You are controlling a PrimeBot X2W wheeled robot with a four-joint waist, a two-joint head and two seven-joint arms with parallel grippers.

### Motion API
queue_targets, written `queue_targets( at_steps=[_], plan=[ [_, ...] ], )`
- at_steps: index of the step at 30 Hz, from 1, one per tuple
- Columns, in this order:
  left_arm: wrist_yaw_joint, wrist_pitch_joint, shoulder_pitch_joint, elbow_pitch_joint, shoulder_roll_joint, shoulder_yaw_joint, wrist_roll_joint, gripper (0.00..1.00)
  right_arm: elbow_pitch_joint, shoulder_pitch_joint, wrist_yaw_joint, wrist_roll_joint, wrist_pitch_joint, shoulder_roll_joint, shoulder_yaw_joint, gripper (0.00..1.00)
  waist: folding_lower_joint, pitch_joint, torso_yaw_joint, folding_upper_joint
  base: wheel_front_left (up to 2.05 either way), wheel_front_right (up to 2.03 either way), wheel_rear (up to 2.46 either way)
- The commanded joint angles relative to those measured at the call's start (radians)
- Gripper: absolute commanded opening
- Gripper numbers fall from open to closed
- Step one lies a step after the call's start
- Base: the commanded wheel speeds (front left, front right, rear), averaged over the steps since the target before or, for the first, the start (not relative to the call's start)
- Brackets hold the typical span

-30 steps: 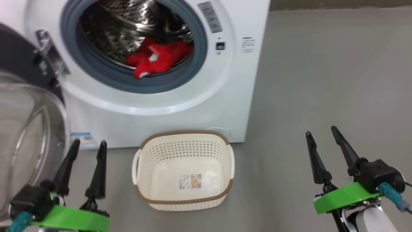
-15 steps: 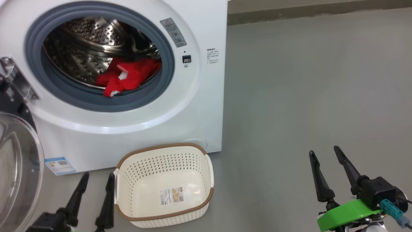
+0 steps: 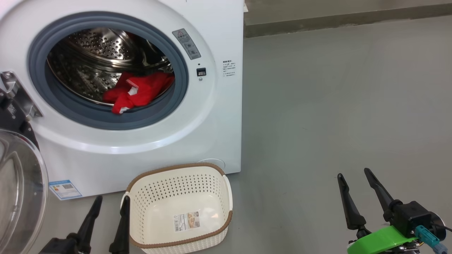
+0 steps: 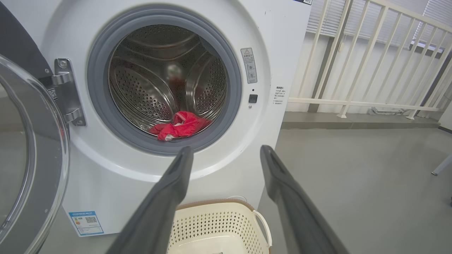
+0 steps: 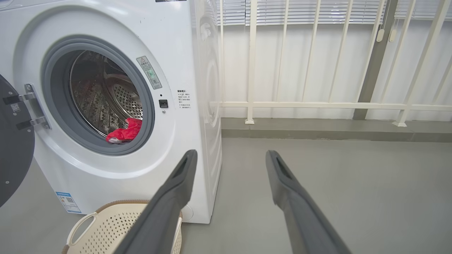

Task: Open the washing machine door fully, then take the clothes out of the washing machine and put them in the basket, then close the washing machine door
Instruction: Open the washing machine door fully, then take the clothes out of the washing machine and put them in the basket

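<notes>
Clothes (image 3: 136, 92): soft, light, limp, probably easy to lift; pinch the bunched top fold. Left pincer (image 3: 112, 203) and right pincer (image 3: 353, 173): both spread apart, empty.

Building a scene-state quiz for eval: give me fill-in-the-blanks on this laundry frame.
The bright red fabric clothes lie in the steel ____ of the big white washing machine. The cream-white perforated plastic basket is ____. The round black-rimmed glass door stands ____. The left gripper and right gripper hold ____.
Missing: drum; empty; open; nothing.
</notes>
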Motion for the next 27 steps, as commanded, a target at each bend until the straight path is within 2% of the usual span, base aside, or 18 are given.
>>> queue_targets(
  at_steps=[1, 18, 27],
  plan=[
    [-0.005, -0.012, -0.01, -0.035, 0.011, 0.038, -0.01, 1.0, -0.024, -0.024, 0.006, 0.005, -0.006, -0.004, 0.029, 1.0, 0.0, -0.002, 0.001, 0.0, 0.0, 0.0, 0.0],
    [-0.006, -0.012, 0.001, -0.043, 0.027, 0.044, 0.016, 1.0, -0.013, -0.025, 0.006, 0.003, -0.006, -0.004, 0.031, 1.0, 0.0, -0.006, 0.007, 0.0, 0.04, -0.04, 0.0],
    [-0.006, -0.012, -0.009, -0.035, 0.014, 0.063, 0.045, 1.0, -0.01, -0.028, 0.006, 0.008, -0.006, -0.004, 0.036, 1.0, 0.0, -0.002, 0.005, 0.0, 1.06, -1.06, 0.0]
  ],
)
